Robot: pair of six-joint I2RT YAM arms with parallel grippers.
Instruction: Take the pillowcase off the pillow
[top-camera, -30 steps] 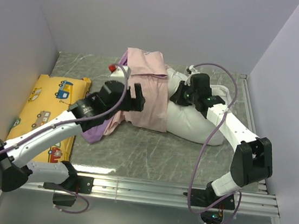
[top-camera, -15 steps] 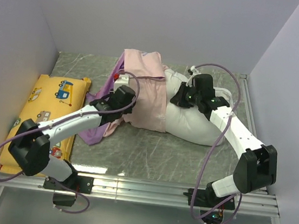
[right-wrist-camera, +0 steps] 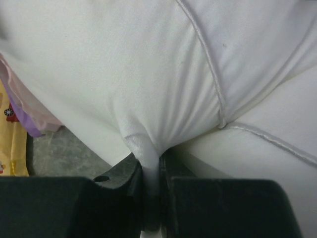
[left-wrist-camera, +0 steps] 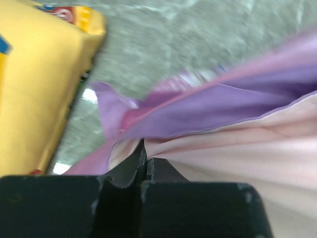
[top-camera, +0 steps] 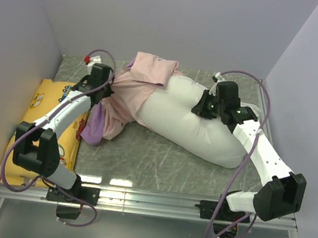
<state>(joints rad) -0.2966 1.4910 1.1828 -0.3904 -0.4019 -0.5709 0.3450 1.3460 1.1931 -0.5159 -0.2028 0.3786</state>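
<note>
My left pincer [left-wrist-camera: 145, 154] is pressed together on the pillowcase [top-camera: 128, 92]. It pinches the edge where the purple outside meets the pale pink inside, off the pillow's left end. My right pincer [right-wrist-camera: 151, 166] is nipped shut on a fold of the pillow [top-camera: 190, 123] itself, near the middle of its bare white body. The pillow lies slantwise on the table [top-camera: 159, 162], most of its white body bare. The pillowcase covers only the pillow's far left end, bunched there and trailing down to its left. The cushion [top-camera: 40, 113] lies well left of the pillow.
</note>
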